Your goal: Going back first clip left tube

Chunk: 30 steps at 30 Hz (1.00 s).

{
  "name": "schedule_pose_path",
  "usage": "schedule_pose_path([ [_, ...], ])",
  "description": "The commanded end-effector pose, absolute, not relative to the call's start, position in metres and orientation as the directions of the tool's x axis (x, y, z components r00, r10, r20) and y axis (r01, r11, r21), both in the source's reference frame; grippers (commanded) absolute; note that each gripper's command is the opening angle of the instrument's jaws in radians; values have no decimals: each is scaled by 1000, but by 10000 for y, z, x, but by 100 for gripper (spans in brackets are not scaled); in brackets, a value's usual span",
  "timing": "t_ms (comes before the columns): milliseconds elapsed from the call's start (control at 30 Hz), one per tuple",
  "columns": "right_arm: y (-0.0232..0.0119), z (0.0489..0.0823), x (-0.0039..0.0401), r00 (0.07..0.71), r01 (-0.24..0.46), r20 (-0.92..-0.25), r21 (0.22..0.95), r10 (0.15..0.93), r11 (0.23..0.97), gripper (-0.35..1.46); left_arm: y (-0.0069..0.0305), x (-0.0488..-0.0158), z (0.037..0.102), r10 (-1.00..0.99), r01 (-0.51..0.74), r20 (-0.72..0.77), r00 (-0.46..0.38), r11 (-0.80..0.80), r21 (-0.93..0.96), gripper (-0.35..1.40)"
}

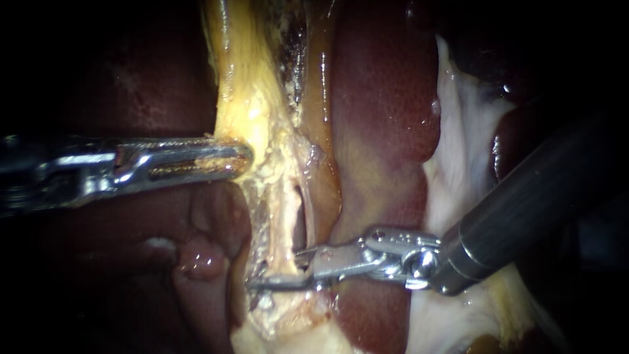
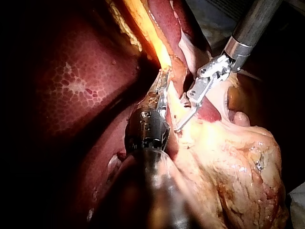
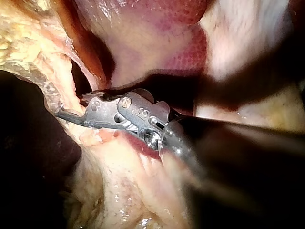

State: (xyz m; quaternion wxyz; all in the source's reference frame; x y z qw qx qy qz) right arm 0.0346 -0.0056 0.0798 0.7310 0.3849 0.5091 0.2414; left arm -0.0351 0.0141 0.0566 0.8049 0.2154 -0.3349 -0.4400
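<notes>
Pale thin left tube (image 1: 285, 223): soft, slick, tearable; I'd grip mid-span | my right instrument (image 1: 275, 269): jaws apart astride it | my left instrument (image 1: 244, 157): jaws clamped on yellow fatty tissue (image 1: 252, 111).

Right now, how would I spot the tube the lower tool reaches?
Start at the yellow tissue band down the middle, left of the red liver. Low on it runs a thin pale tube, a dark slit beside it, between the open jaws of the right instrument.

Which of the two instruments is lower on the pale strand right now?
The right instrument, on the dark shaft from the right: it straddles the lower end of the pale strand. The silver left instrument sits higher, against yellow fatty tissue.
</notes>
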Motion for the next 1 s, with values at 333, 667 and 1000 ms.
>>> schedule_pose_path([
  [333, -54, 795, 345, 357, 70, -629, 756, 691, 651, 48, 141, -350, 566, -853, 564, 349, 389, 520, 641, -35],
  [667, -46, 786, 328, 282, 131, -760, 636, 586, 761, 60, 141, -348, 565, -852, 563, 349, 389, 520, 642, -35],
  [1000, -20, 755, 275, 264, 166, -815, 565, 516, 808, 60, 143, -346, 564, -852, 564, 349, 389, 520, 641, -35],
])
